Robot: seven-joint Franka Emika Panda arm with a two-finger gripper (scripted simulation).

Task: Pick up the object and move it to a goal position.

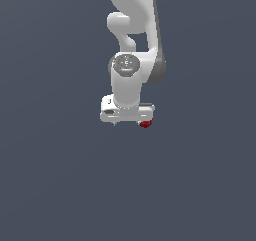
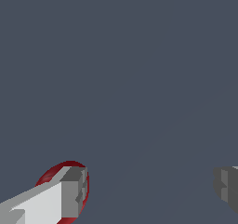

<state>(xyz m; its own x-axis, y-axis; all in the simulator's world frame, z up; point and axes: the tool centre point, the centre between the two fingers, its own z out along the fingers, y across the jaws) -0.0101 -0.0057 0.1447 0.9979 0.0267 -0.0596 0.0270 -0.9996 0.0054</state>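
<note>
The object, a small glossy dark-red ball [image 1: 146, 124], peeks out from under the end of the white gripper hand that lies toward the exterior view's right. In the wrist view the ball [image 2: 52, 173] sits right behind one finger [image 2: 65, 197], which covers most of it. It is at that finger, not in the middle of the gap. My gripper [image 1: 129, 119] is open, with the jaws wide apart [image 2: 149, 189]. The other finger [image 2: 227, 187] is far from the ball. I cannot tell whether the near finger touches the ball.
A plain dark grey-blue floor [image 1: 60, 175] fills both views. The white arm [image 1: 132, 35] rises above the gripper in the exterior view and hides what is under it. No goal marker shows.
</note>
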